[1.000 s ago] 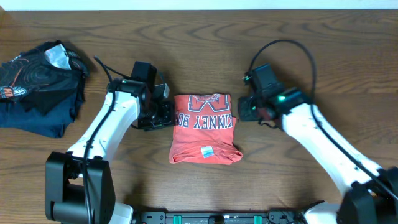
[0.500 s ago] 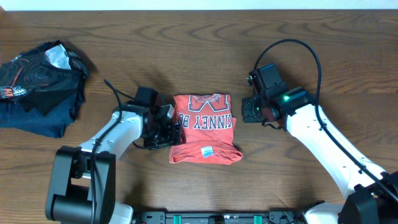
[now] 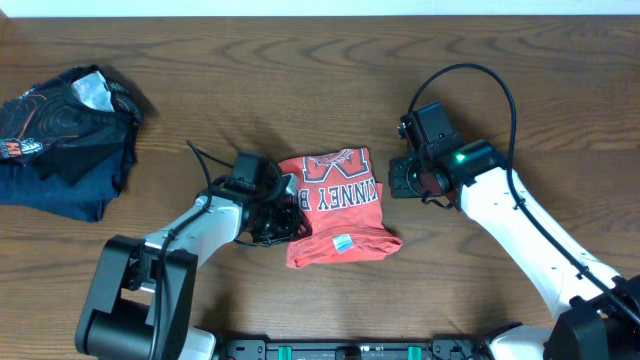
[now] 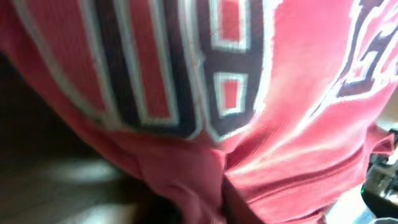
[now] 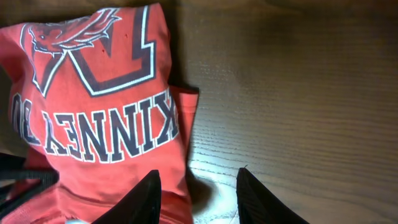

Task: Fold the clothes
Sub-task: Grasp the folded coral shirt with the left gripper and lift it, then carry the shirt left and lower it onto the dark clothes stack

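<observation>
The clothes, a coral-red T-shirt with white-edged navy lettering, lie folded and slightly tilted at the table's middle, a small white tag near the front edge. My left gripper sits low at the shirt's left edge. The left wrist view is filled with red cloth, which puckers where the jaws meet, so the gripper is shut on it. My right gripper stands open just right of the shirt. In the right wrist view one finger is over the shirt's right edge and the other over bare wood.
A dark blue and black heap of other garments lies at the far left of the wooden table. The right arm's black cable loops above its wrist.
My left gripper slid right and toward the front into the shirt's left edge and closed there. The shirt shifted right and turned a little. The right arm has hardly moved.
</observation>
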You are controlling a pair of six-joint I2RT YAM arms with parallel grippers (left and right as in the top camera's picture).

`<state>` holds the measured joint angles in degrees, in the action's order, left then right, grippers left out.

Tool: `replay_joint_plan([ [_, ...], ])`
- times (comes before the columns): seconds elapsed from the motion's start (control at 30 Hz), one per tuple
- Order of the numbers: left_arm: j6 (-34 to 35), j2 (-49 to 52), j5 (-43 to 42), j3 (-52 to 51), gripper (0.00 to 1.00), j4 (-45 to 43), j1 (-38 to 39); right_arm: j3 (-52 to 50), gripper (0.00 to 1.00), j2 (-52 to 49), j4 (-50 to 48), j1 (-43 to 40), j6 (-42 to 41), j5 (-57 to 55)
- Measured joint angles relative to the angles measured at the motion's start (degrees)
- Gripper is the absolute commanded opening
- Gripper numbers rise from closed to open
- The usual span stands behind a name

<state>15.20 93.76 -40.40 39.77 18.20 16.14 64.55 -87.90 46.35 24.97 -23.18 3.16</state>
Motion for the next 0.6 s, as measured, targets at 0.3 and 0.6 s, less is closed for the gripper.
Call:
replay_joint_plan([
  [0.3, 2.40, 0.09, 0.74, 2.01, 0.06, -0.52, -1.55, 0.00, 0.38, 0.00, 1.03, 0.00, 0.02, 0.00],
  [0.6, -5.11, -2.34, 23.93, 21.53, 0.06, 22.34, -10.10, 0.00, 0.38, 0.00, 1.22, 0.00, 0.22, -0.22],
])
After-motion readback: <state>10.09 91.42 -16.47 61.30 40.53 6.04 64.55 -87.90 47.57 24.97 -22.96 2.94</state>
